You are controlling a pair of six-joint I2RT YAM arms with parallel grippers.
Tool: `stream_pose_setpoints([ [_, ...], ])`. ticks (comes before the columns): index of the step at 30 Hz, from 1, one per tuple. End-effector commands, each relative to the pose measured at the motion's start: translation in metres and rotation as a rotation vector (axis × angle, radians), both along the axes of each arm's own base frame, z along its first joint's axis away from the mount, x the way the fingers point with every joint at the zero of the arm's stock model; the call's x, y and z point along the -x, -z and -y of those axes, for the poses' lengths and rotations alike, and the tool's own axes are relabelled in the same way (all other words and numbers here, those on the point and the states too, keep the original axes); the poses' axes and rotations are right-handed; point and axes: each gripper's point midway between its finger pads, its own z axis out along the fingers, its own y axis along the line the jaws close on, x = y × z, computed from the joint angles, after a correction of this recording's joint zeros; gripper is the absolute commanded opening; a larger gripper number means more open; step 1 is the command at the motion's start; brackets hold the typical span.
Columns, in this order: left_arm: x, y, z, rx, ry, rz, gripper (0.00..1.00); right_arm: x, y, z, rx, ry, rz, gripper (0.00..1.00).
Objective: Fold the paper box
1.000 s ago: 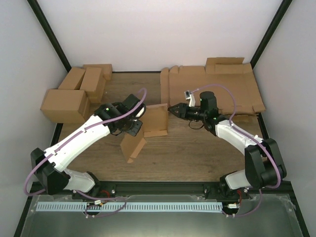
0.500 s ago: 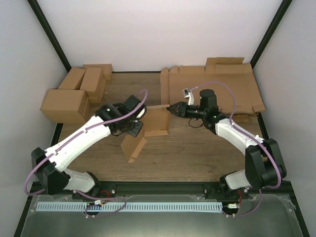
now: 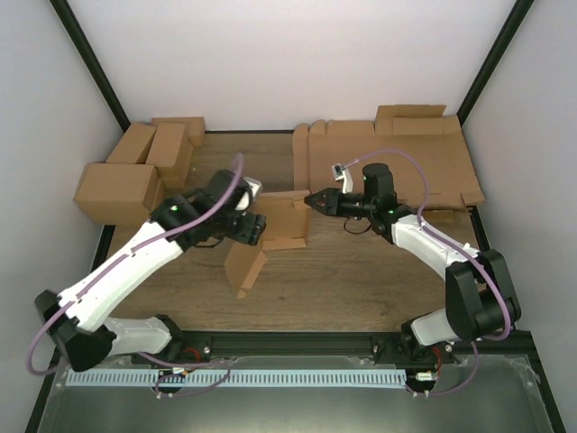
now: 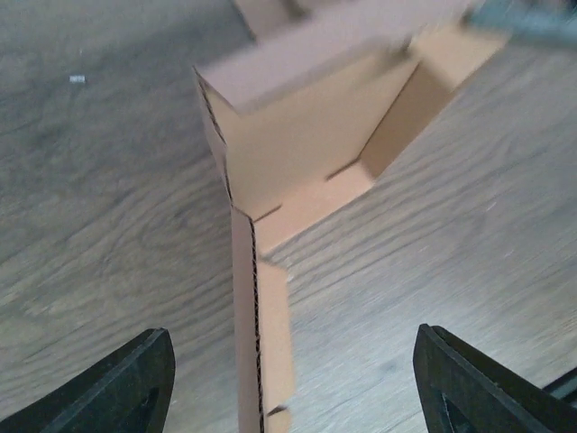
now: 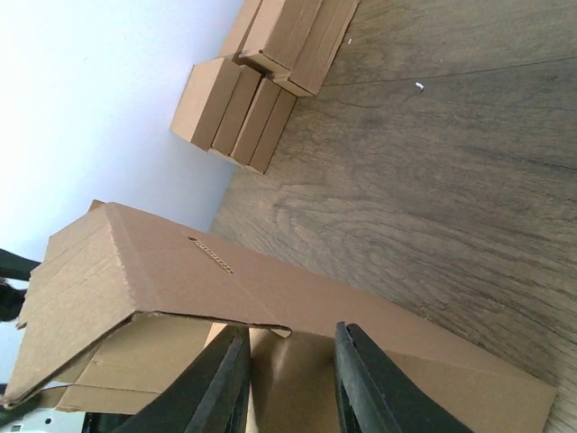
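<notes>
The paper box stands half folded at mid-table, with one long flap hanging toward the near edge. My left gripper is at the box's left side with its jaws wide open. In the left wrist view the flap's thin edge stands between the two fingers and touches neither, below the box's open corner. My right gripper points at the box's right wall. In the right wrist view its fingers stand a narrow gap apart against the brown panel, with nothing between them.
Several finished brown boxes are grouped at the back left, also seen far off in the right wrist view. A pile of flat brown sheets lies at the back right. White walls and black posts close in the table.
My left gripper has opened wide, let go of the flap and risen a little. My right gripper has narrowed and stayed in place at the box.
</notes>
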Motion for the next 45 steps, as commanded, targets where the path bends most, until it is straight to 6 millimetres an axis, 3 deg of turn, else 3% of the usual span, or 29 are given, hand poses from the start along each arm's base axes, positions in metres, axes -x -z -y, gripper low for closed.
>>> stream_pose_setpoints([
  [1, -0.012, -0.063, 0.005, 0.290, -0.052, 0.098, 0.75, -0.006, -0.009, -0.002, 0.011, -0.013, 0.022, 0.27],
  [3, -0.017, -0.073, -0.001, 0.384, -0.071, 0.092, 0.65, -0.006, -0.009, -0.001, 0.014, -0.014, 0.024, 0.27],
  [7, -0.029, -0.068, -0.018, 0.519, -0.126, 0.042, 0.53, -0.006, -0.010, -0.002, 0.013, -0.016, 0.025, 0.27],
  [11, -0.040, -0.055, -0.027, 0.647, -0.136, -0.020, 0.51, -0.006, -0.012, -0.002, 0.015, -0.019, 0.029, 0.27],
  [18, -0.050, -0.036, -0.010, 0.750, -0.047, -0.102, 0.52, -0.007, -0.012, -0.004, 0.018, -0.029, 0.032, 0.31],
  [27, -0.061, -0.027, -0.004, 0.747, -0.013, -0.096, 0.52, -0.010, -0.017, -0.009, 0.012, -0.052, 0.054, 0.43],
  [30, -0.063, -0.020, -0.003, 0.746, -0.008, -0.109, 0.47, -0.012, -0.016, -0.011, 0.010, -0.053, 0.051, 0.44],
  [35, -0.056, -0.011, 0.004, 0.765, 0.028, -0.143, 0.46, -0.012, -0.015, -0.015, -0.004, -0.058, 0.043, 0.45],
  [45, -0.038, 0.015, 0.011, 0.641, 0.051, -0.179, 0.38, -0.005, -0.008, -0.023, -0.018, -0.072, 0.018, 0.45],
])
